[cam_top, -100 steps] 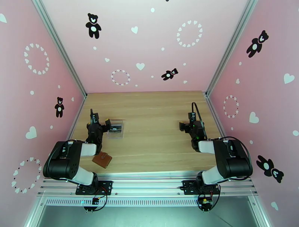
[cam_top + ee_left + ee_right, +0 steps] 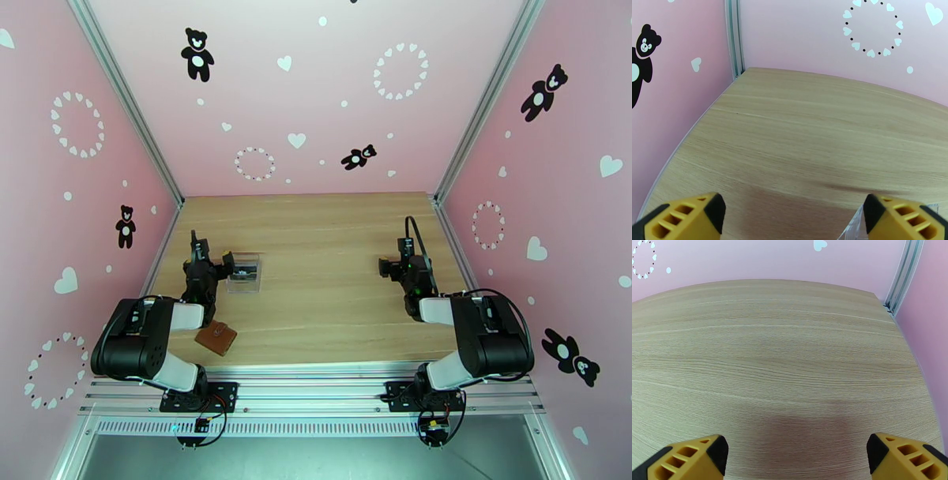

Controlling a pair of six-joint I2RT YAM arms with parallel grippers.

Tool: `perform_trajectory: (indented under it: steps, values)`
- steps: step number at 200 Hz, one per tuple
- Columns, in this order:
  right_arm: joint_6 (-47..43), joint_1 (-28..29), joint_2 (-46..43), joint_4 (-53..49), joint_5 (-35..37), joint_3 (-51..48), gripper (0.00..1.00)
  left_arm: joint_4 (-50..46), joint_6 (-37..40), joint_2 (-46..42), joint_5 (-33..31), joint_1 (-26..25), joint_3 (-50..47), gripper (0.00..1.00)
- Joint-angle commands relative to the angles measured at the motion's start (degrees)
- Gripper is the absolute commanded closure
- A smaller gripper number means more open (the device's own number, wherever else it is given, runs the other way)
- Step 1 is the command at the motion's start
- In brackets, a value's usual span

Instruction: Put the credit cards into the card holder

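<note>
Cards first: the credit cards (image 2: 246, 274) look to be the dark slips inside the clear plastic box (image 2: 244, 272), which stands on the left half of the counter (image 2: 332, 229), about midway between its near and far edges, though from above they are too small for us to count. The card holder (image 2: 216, 338) lies folded close to the near edge, toward the left corner and just beside the left arm, well apart from the right arm. The left claw (image 2: 794, 209) is spread wide and empty over bare wood, with a corner of the box just beside its right finger. The right claw (image 2: 797, 449) is likewise spread and empty over the right half. We judge the cards to be light, stiff and slick, so a flat one would be hard to lift off a surface; we would pinch one across its faces at a short edge that stands clear. The holder seems soft and light, likely to slide or flop, so we would pin one flap with one claw while the other feeds a card in.
</note>
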Motion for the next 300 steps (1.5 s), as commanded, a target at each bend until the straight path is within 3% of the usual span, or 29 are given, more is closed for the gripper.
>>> perform_trajectory:
  steps: [1,47,63,87,107,142,159,183,199,224,248,300]
  values:
    - [-0.33,-0.06,0.13,-0.13,-0.3,0.75,0.01,0.28,-0.53,-0.15,-0.54,0.29,0.41,0.01]
    - [-0.32,-0.15,0.15,-0.21,-0.39,0.68,0.01,0.78,-0.37,-0.16,-0.73,0.19,0.24,0.01]
    - [0.39,0.03,-1.08,-1.2,1.84,0.99,0.01,-2.18,-0.03,-3.48,-5.09,-1.38,0.65,0.01]
    - [2.16,0.73,-10.79,-14.61,8.18,4.2,0.01,-24.58,-2.5,-15.07,-8.84,-3.74,6.54,0.01]
    - [7.24,0.74,-17.02,-23.89,9.87,6.94,0.01,-42.63,-7.97,-22.65,-4.45,-3.88,12.76,0.01]
    - [13.43,0.75,-25.18,-31.48,0.87,7.94,0.01,-56.97,-29.84,-32.91,-4.72,-3.84,16.62,0.01]
    - [18.54,0.73,-28.03,-34.46,-4.13,8.76,0.01,-65.44,-30.18,-34.33,1.12,-3.75,21.34,0.02]
    - [25.38,1.69,-29.1,-38.86,-13.99,11.27,0.02,-76.28,-33.12,-34.26,4.28,-3.75,23.92,0.02]
    - [26.96,5.42,-27.73,-41.92,-17.84,13.73,0.04,-78.13,-33.43,-35.48,6.42,-3.75,21.85,0.03]
    - [27.98,15.95,-22.84,-49.31,-15.28,19.62,0.08,-79.01,-35.81,-37.18,3.05,-3.63,18.65,0.04]
    - [30.42,23.54,-16.8,-48.65,-16.38,23.12,0.1,-75.17,-36.63,-35.3,9.09,-2.62,16.02,0.04]
    - [32.61,35.06,-2.16,-47.02,-16.05,30.44,0.13,-69.41,-35.59,-27.84,15.47,-0.88,13.82,0.06]
